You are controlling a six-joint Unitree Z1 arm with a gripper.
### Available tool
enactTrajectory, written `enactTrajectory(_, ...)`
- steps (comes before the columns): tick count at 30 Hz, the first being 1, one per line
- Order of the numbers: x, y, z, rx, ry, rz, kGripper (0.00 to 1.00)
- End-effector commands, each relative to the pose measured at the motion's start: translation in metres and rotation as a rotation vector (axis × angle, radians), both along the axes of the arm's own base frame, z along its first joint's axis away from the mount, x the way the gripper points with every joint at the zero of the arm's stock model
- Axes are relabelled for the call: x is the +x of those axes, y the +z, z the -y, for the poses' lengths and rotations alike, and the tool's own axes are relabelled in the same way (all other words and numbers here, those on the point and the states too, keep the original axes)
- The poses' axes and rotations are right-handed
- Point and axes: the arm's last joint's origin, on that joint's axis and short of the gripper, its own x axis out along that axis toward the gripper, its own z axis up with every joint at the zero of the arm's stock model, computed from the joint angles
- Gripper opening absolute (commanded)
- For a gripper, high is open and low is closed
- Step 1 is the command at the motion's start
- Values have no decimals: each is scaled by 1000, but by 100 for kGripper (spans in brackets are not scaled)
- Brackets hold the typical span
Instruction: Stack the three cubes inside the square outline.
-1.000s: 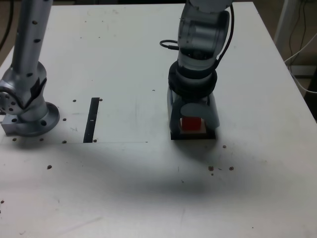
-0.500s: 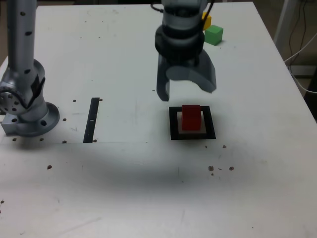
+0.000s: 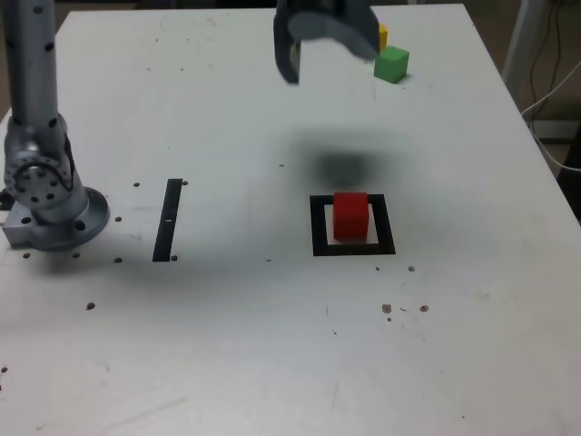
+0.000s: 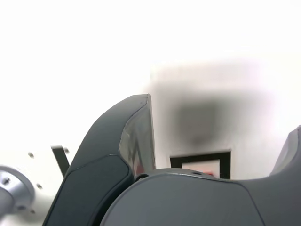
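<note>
White counter [image 3: 227,345], scuffed and dotted with small dark specks. Arm base [image 3: 45,204] at the exterior view's left edge. Gripper [image 3: 329,36] raised near the far edge, jaws spread wide, holding nothing, dark shadow on the counter below. Square outline [image 3: 354,248]: thick black frame, white centre, toward the exterior view's right of middle. Thin black strip [image 3: 167,219] near the base, well apart from the outline. Red cube [image 3: 350,215]: solid colour, upright inside the outline. Green cube [image 3: 392,64] near the far edge, just beside the gripper. Yellow cube [image 3: 380,36] behind it, touching or nearly so, mostly hidden.
</note>
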Motion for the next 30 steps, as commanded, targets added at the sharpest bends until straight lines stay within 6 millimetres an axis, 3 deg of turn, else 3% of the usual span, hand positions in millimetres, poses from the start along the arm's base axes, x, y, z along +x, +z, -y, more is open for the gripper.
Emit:
enactTrajectory(1, 4, -1, -18, -8, -46, -34, 99)
enactTrajectory(10, 12, 11, -96, 15, -26, -47, 99)
enactTrajectory(16, 30, 17, -137, 40, 9, -17, 98)
enactTrajectory(22, 51, 9, -176, 59, 27, -2, 97)
enactTrajectory(30, 58, -9, -213, 82, 53, 5, 97)
